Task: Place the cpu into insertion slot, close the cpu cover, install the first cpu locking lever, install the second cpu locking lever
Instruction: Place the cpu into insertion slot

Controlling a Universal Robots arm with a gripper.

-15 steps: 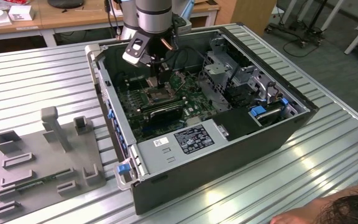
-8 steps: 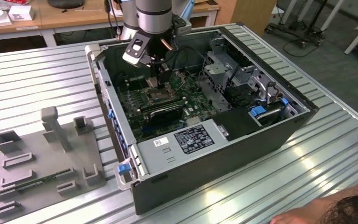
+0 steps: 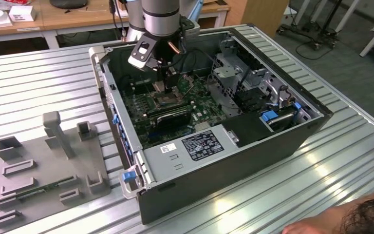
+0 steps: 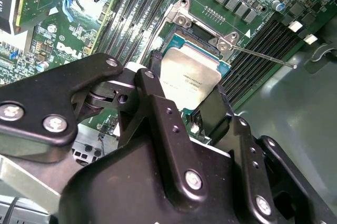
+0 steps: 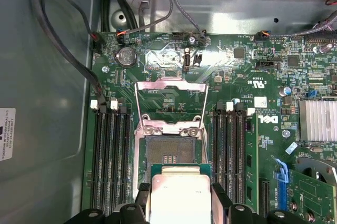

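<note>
Where the arm reaches down into the open computer case [image 3: 239,165], the exterior view shows the gripper [image 3: 167,82] low over the green motherboard [image 3: 196,109], just above the insertion slot [image 3: 169,101]. The case walls close it in on all sides. The grey power supply box [image 3: 194,145] lies well apart, and a grey fixture [image 3: 50,170] sits on the slatted table [image 3: 304,195] at the exterior view's left.

In the second wrist view, the two black fingers [image 4: 158,113] are closed partway against opposite edges of the cpu [image 4: 189,79], which hangs face up over the socket frame. I cannot tell whether it touches the frame. A thin locking lever [image 4: 263,55] is swung out over the memory slots [image 4: 263,39].

In the first wrist view, the cpu cover [image 5: 171,83] is swung open on the far side of the socket's dark centre, which lies bare. The held cpu overlaps the socket's near edge. Rows of memory slots flank the socket closely on both sides, leaving open room only from above.
</note>
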